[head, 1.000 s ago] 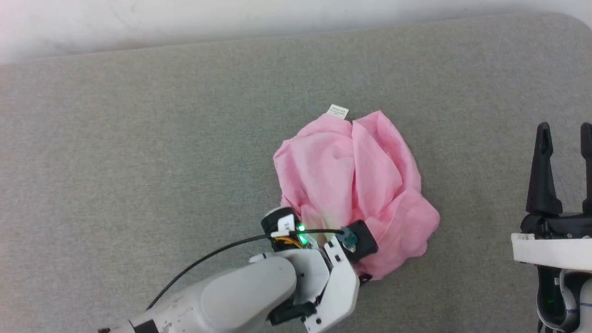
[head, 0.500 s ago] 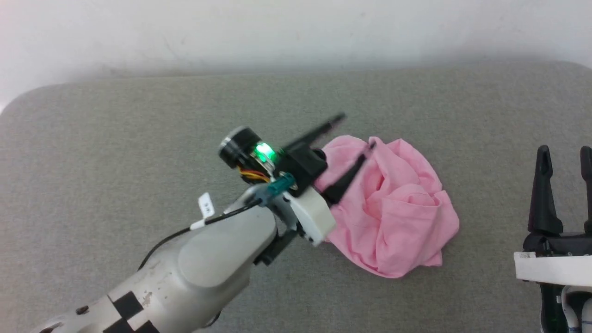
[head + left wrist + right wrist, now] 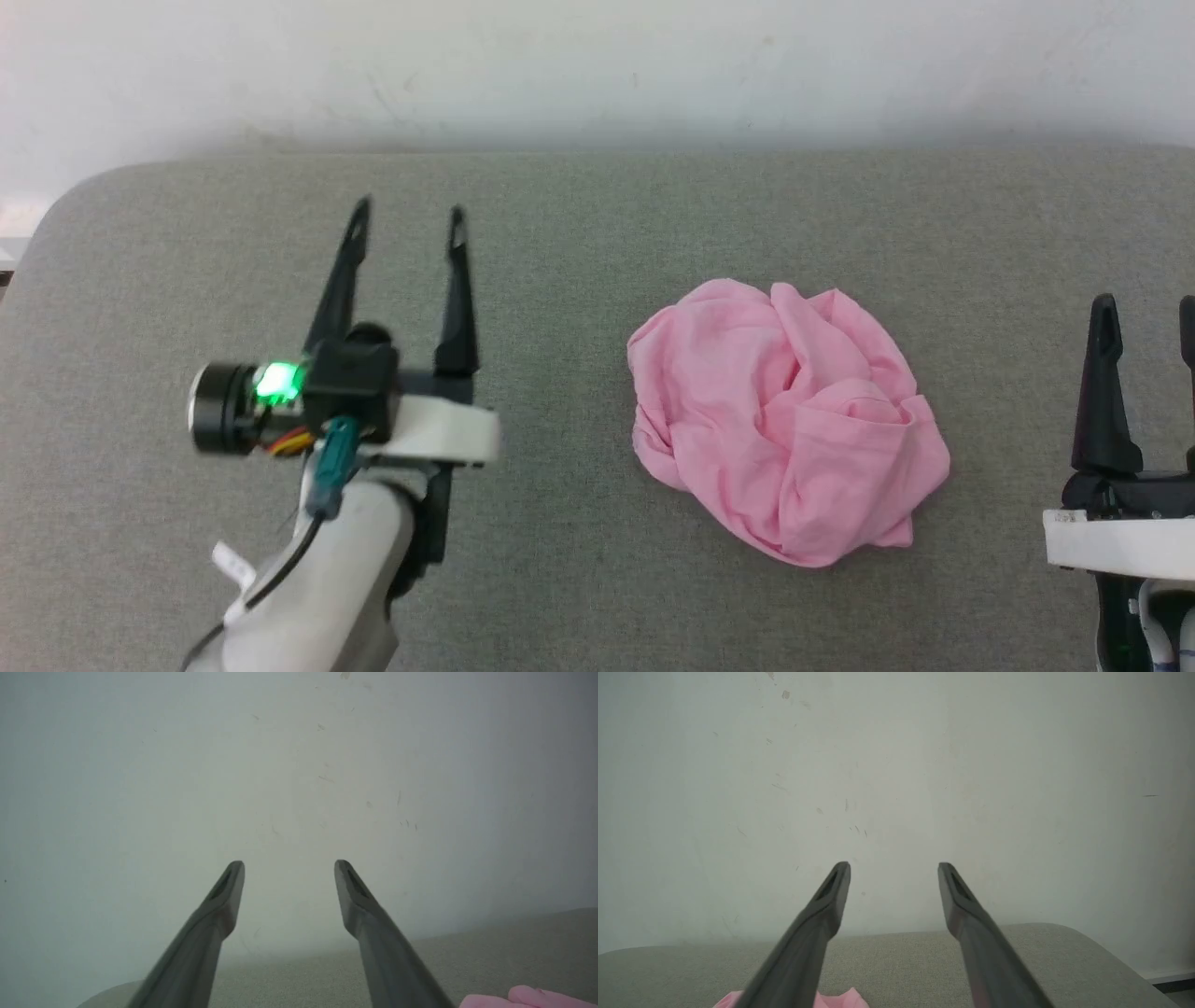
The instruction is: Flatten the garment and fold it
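Garment: a pink heap (image 3: pixel 789 429) is seen lying crumpled on the grey pad (image 3: pixel 597 233), right of the middle in the head view; it is touched by nothing.
Garment outline: the cloth is bunched into deep folds, so its edges cannot be traced and its underside is hidden.
Left gripper: it (image 3: pixel 408 211) is held over the pad, well apart from the garment on its left, fingers aimed at the wall (image 3: pixel 597 65); the jaws are spread wide and nothing is held between them. Its height over the pad cannot be told.
Left arm: the forearm is cut off by the bottom edge of the head view.
Right gripper: it (image 3: pixel 1148 308) is placed near the garment's right side but apart from it; one finger is seen whole, the other is clipped by the frame. In the right wrist view both fingers are seen parted, with nothing between them.
Left wrist view: a small pink piece of the garment is caught in the lower right corner, cut off by the frame.
Right wrist view: a pink strip is seen at the bottom edge, partly hidden behind one finger.
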{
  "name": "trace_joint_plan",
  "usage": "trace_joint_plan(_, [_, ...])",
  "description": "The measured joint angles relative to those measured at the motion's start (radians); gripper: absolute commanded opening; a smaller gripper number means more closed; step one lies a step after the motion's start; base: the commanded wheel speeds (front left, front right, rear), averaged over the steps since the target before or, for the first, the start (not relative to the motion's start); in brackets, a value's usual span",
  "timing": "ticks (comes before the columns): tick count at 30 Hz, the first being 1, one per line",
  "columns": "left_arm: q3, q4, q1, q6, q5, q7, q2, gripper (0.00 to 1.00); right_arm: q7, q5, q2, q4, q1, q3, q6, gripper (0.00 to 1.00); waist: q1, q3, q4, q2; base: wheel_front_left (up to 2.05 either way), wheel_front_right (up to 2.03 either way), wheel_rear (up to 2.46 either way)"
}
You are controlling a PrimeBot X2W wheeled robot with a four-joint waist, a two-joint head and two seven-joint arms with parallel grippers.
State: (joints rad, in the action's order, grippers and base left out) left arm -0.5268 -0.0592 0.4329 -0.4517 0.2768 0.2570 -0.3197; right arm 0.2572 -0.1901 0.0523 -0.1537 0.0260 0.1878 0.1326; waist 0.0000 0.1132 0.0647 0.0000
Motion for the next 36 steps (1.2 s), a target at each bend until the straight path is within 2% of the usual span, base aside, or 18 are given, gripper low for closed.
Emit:
trace_joint_plan(5, [0.108, 0.023, -0.128, 0.021, -0.046, 0.0, 0.031, 1.0, 0.0, 0.005, 0.0, 0.003, -0.004, -0.002, 0.0, 1.0, 0.0, -0.004, 0.002, 0.0, 0.0, 0.0, 0.0])
trace_joint_plan(12, [0.195, 0.024, -0.255, 0.13, -0.097, 0.0, 0.099, 1.0, 0.0, 0.006, -0.001, 0.014, -0.018, -0.03, 0.0, 1.0, 0.0, -0.017, -0.001, 0.0, 0.0, 0.0, 0.0])
trace_joint_plan(19, [0.25, 0.02, -0.323, 0.189, -0.164, 0.0, 0.146, 1.0, 0.0, 0.006, 0.0, 0.035, -0.052, -0.037, 0.0, 1.0, 0.0, -0.03, -0.003, 0.0, 0.0, 0.0, 0.0])
trace_joint_plan(26, [0.291, 0.009, -0.332, 0.227, -0.191, 0.0, 0.188, 1.0, 0.0, 0.006, 0.0, 0.043, -0.056, -0.046, 0.0, 1.0, 0.0, -0.037, -0.001, 0.0, 0.0, 0.0, 0.0])
trace_joint_plan(30, [0.317, -0.002, -0.327, 0.254, -0.196, 0.0, 0.194, 1.0, 0.0, 0.005, 0.0, 0.047, -0.057, -0.052, 0.0, 1.0, 0.0, -0.04, -0.004, 0.0, 0.0, 0.0, 0.0])
trace_joint_plan(36, [0.355, -0.035, -0.176, 0.334, -0.208, 0.0, 0.172, 1.0, 0.0, 0.005, 0.0, 0.047, -0.056, -0.049, 0.0, 1.0, 0.0001, -0.033, -0.002, 0.0, 0.0, 0.0, 0.0])
